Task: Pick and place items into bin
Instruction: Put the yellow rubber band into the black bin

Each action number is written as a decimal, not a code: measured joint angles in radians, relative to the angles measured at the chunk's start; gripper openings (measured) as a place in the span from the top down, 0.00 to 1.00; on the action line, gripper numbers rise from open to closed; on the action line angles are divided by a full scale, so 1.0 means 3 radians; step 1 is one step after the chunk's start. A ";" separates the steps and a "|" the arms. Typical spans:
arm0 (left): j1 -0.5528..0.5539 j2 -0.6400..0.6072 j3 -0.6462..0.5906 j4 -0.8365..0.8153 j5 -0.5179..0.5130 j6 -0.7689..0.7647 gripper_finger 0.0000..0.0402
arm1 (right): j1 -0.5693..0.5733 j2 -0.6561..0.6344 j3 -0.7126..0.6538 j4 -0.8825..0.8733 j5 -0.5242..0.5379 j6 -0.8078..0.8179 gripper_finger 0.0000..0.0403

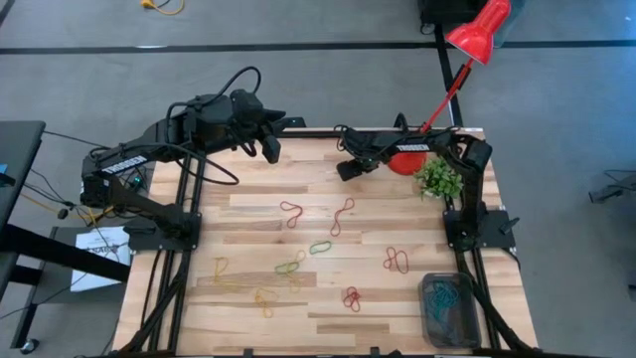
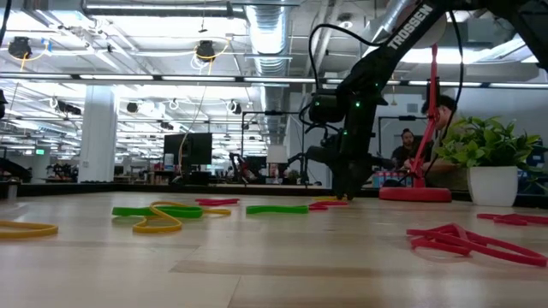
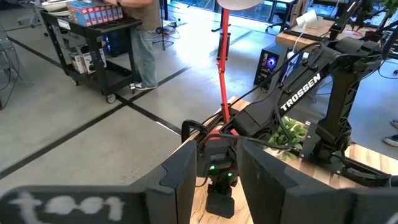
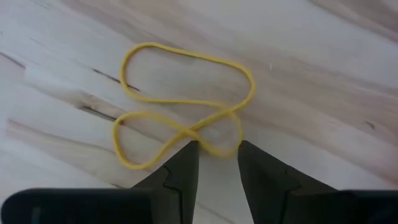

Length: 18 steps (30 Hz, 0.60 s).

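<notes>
A twisted yellow loop (image 4: 186, 106) lies flat on the wooden table near its far edge. My right gripper (image 4: 217, 149) is open and points steeply down, with its two fingertips on either side of the loop's crossed part. In the high view this gripper (image 1: 348, 171) hides the loop. Several other loops, red (image 1: 290, 212), green (image 1: 320, 247) and yellow (image 1: 221, 273), lie scattered over the table. The dark bin (image 1: 449, 308) sits at the near right corner with loops inside. My left gripper (image 1: 270, 147) hangs open high above the far left part. My right gripper comes from above, slanting steeply down, with its fingertips (image 4: 186, 155) astride the yellow loop's crossed part (image 4: 214, 140). The loop lies flat on the table. Whether the fingertips touch it I cannot tell.
A red lamp base (image 1: 405, 161) and a small potted plant (image 1: 438, 179) stand close behind my right gripper at the far right. The lamp's stem leans out past the far edge. People sit in the room beyond the table.
</notes>
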 joint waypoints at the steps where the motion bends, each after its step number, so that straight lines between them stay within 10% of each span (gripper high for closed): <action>1: 0.0000 0.0000 0.0000 0.0001 0.0000 0.0000 0.74 | 0.0007 -0.0008 -0.0001 0.0014 -0.0033 0.0001 0.73; 18: 0.0000 0.0000 0.0000 0.0001 -0.0001 0.0002 0.74 | 0.0016 -0.0010 -0.0004 0.0246 0.0152 0.0083 0.74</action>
